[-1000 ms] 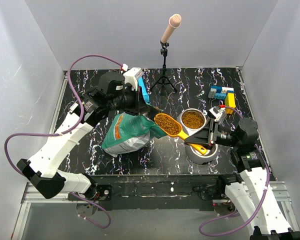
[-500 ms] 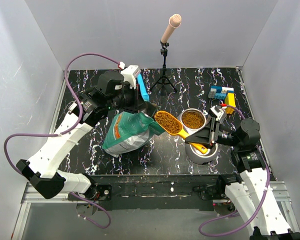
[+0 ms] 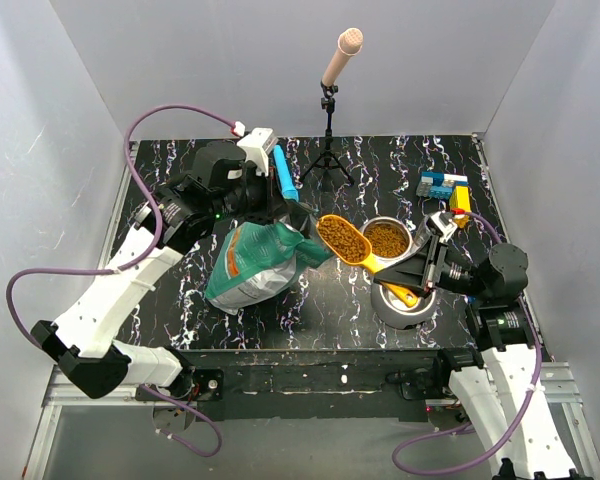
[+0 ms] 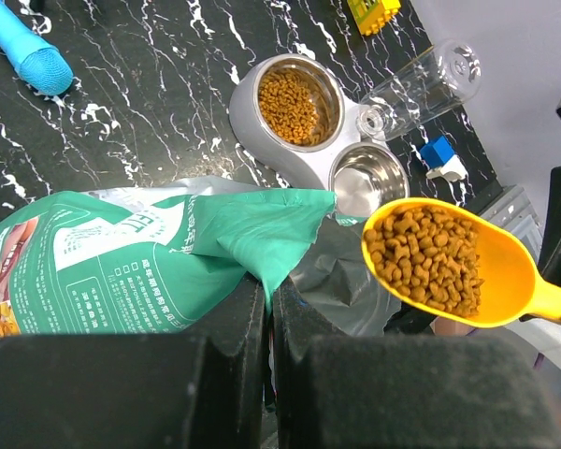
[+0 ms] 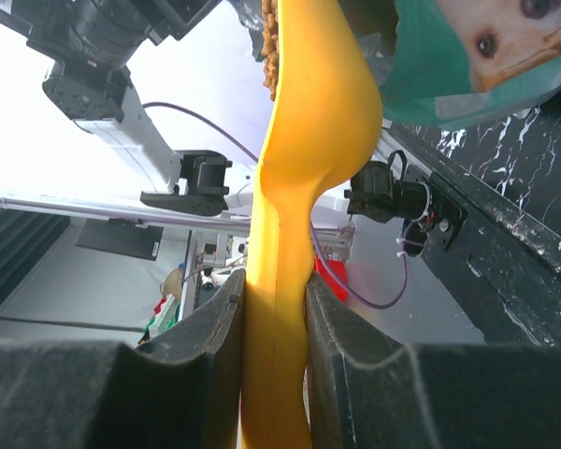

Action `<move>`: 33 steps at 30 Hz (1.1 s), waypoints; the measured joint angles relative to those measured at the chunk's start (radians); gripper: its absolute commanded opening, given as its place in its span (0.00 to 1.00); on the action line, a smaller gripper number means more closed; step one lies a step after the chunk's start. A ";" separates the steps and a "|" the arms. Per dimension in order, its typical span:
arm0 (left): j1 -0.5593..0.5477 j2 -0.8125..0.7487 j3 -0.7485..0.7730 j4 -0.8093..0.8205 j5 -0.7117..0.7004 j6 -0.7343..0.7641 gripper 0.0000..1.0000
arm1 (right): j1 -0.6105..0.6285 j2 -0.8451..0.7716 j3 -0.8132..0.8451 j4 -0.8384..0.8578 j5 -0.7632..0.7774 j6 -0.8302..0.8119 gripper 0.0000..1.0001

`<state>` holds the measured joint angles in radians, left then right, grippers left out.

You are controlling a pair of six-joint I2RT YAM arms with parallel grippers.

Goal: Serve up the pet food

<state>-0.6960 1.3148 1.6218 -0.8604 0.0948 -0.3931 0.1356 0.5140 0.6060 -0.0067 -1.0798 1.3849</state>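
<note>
A yellow scoop (image 3: 348, 242) heaped with brown kibble hangs over the table between the green pet food bag (image 3: 252, 265) and the double bowl stand (image 3: 395, 285). My right gripper (image 3: 423, 272) is shut on the scoop's handle (image 5: 279, 309). The far bowl (image 3: 385, 239) holds kibble; the near bowl (image 4: 367, 181) is bare steel. My left gripper (image 3: 292, 215) is shut on the bag's torn top edge (image 4: 266, 229), holding it up. In the left wrist view the filled scoop (image 4: 449, 267) floats just right of the bag mouth.
A blue toy microphone lies at the back left. A tripod (image 3: 328, 160) with a pink-tipped rod stands at the back centre. Toy bricks (image 3: 446, 186) and a transparent bottle (image 4: 421, 79) sit at the right, beside the bowls.
The scoop with kibble has moved right and a little back, away from the bag mouth toward the bowls. The left arm has shifted slightly, still holding the bag.
</note>
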 measured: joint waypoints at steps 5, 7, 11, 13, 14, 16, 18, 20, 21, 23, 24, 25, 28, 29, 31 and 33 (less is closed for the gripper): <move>0.000 -0.002 0.010 -0.014 -0.035 0.002 0.00 | -0.026 -0.010 0.000 -0.023 0.021 -0.001 0.01; -0.001 -0.004 0.015 -0.019 -0.062 0.003 0.00 | -0.040 -0.019 0.000 -0.043 0.034 -0.002 0.01; -0.001 -0.013 0.029 -0.041 -0.132 0.005 0.00 | -0.062 -0.037 0.000 -0.059 0.056 -0.002 0.01; -0.001 -0.021 0.031 -0.050 -0.165 0.008 0.00 | -0.073 -0.047 0.000 -0.066 0.066 -0.002 0.01; -0.001 -0.024 0.032 -0.053 -0.177 0.008 0.00 | -0.079 -0.052 -0.001 -0.071 0.072 -0.002 0.01; 0.000 -0.029 0.033 -0.056 -0.196 0.010 0.00 | -0.092 -0.066 -0.008 -0.074 0.087 -0.002 0.01; 0.000 -0.029 0.034 -0.057 -0.207 0.012 0.00 | -0.103 -0.078 -0.018 -0.083 0.105 -0.002 0.01; 0.000 -0.029 0.035 -0.058 -0.212 0.014 0.00 | -0.113 -0.090 -0.028 -0.097 0.130 -0.003 0.01; 0.000 -0.029 0.037 -0.059 -0.214 0.016 0.00 | -0.116 -0.096 -0.032 -0.106 0.145 -0.003 0.01; 0.000 -0.029 0.039 -0.061 -0.216 0.020 0.00 | -0.119 -0.104 -0.038 -0.124 0.179 -0.006 0.01; 0.000 -0.029 0.041 -0.064 -0.217 0.024 0.00 | -0.121 -0.109 -0.041 -0.130 0.195 -0.009 0.01; 0.000 -0.029 0.042 -0.067 -0.218 0.027 0.00 | -0.121 -0.114 -0.044 -0.138 0.212 -0.012 0.01; 0.000 -0.029 0.047 -0.073 -0.220 0.035 0.00 | -0.122 -0.127 -0.048 -0.175 0.265 -0.027 0.01; 0.000 -0.029 0.048 -0.074 -0.220 0.038 0.00 | -0.122 -0.132 -0.048 -0.185 0.283 -0.031 0.01; 0.000 -0.029 0.049 -0.074 -0.220 0.042 0.00 | -0.122 -0.143 -0.052 -0.205 0.321 -0.039 0.01; 0.000 -0.029 0.049 -0.075 -0.220 0.045 0.00 | -0.122 -0.161 -0.064 -0.224 0.360 -0.048 0.01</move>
<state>-0.6956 1.2854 1.6711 -0.9352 -0.1253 -0.3477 0.0139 0.3531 0.5415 -0.2310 -0.7197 1.3365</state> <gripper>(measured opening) 0.010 0.331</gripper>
